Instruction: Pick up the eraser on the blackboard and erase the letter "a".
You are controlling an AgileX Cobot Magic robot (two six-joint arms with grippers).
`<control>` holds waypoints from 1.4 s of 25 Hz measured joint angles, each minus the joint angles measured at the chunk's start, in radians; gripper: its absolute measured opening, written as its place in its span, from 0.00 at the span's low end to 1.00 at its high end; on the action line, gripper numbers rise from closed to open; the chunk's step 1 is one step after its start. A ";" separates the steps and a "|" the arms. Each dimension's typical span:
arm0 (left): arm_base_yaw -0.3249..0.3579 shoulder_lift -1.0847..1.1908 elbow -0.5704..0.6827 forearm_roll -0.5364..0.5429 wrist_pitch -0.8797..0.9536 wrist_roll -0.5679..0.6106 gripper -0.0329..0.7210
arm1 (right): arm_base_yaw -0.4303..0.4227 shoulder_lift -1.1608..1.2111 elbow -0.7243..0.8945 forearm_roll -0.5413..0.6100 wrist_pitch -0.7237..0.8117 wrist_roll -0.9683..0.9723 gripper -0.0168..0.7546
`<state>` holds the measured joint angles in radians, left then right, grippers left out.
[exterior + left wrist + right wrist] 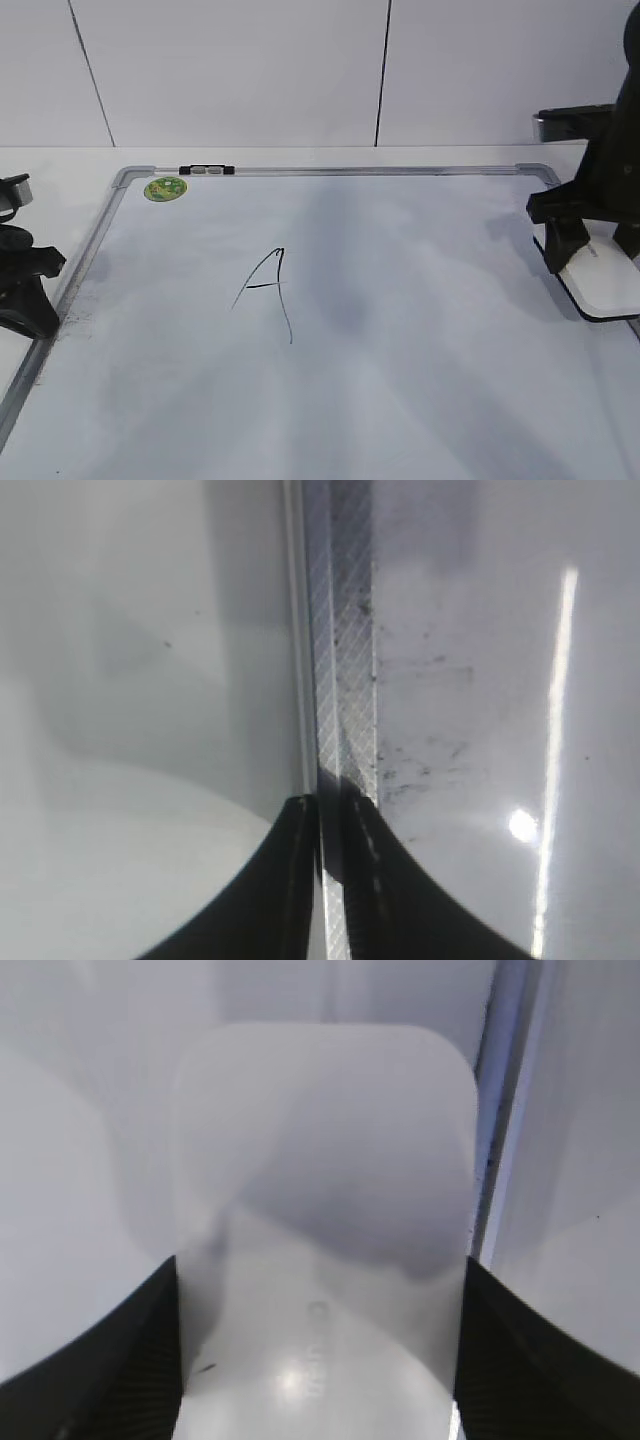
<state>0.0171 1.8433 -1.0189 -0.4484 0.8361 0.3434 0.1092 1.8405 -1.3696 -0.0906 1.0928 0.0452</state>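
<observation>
The blackboard (420,380) is a white board with a silver frame, lying flat. The only letter on it is a tall angular capital "A" (268,290); no small letter "a" shows. The white eraser (603,288) lies at the board's right edge. My right gripper (595,258) straddles it. In the right wrist view both jaws (320,1360) press flush against the sides of the eraser (320,1180). My left gripper (38,325) is shut and empty at the board's left edge. In the left wrist view its tips (335,810) sit over the frame (340,660).
A round green sticker (165,188) and a small black-and-silver clip (206,170) sit at the board's far left corner. Dark marker dust lies by the left frame (75,315). A white panelled wall stands behind the table.
</observation>
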 joint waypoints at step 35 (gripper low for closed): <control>0.000 0.000 0.000 0.000 0.000 0.002 0.13 | -0.100 0.050 0.040 0.031 -0.132 -0.015 0.73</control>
<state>0.0171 1.8433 -1.0189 -0.4484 0.8361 0.3451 0.0089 1.8903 -1.3298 -0.0592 0.9604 0.0301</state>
